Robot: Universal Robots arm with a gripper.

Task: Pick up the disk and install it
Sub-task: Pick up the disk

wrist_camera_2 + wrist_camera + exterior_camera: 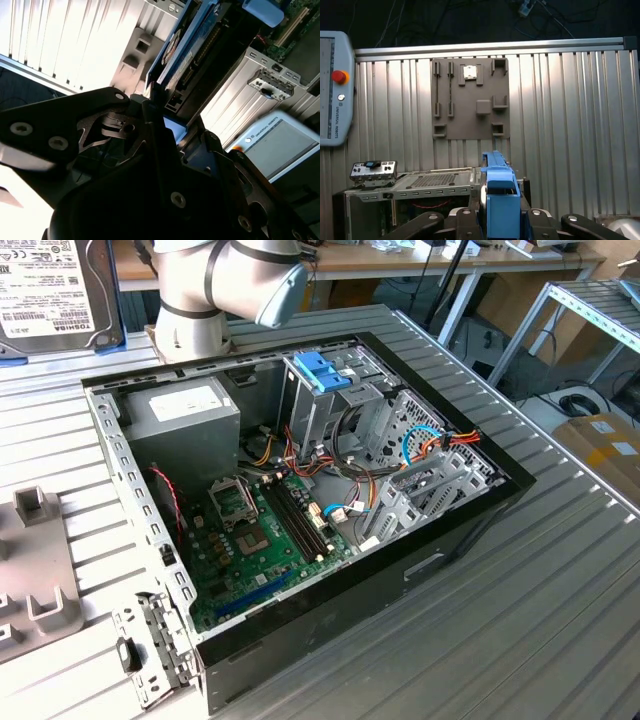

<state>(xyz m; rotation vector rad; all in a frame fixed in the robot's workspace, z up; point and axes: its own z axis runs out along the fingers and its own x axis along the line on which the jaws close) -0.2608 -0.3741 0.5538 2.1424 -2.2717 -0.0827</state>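
The disk (50, 285), white label showing and blue carrier frame round its edges, sits at about ten o'clock from the open computer case (400, 585) in the exterior view. In the first wrist view the gripper (499, 217) is clamped tight on the disk's blue edge, holding it edge-on.

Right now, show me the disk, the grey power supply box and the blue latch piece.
the disk (48, 290): exterior view, on its white label.
the grey power supply box (185, 442): exterior view, grey face below its sticker.
the blue latch piece (322, 371): exterior view, middle of the blue plastic.
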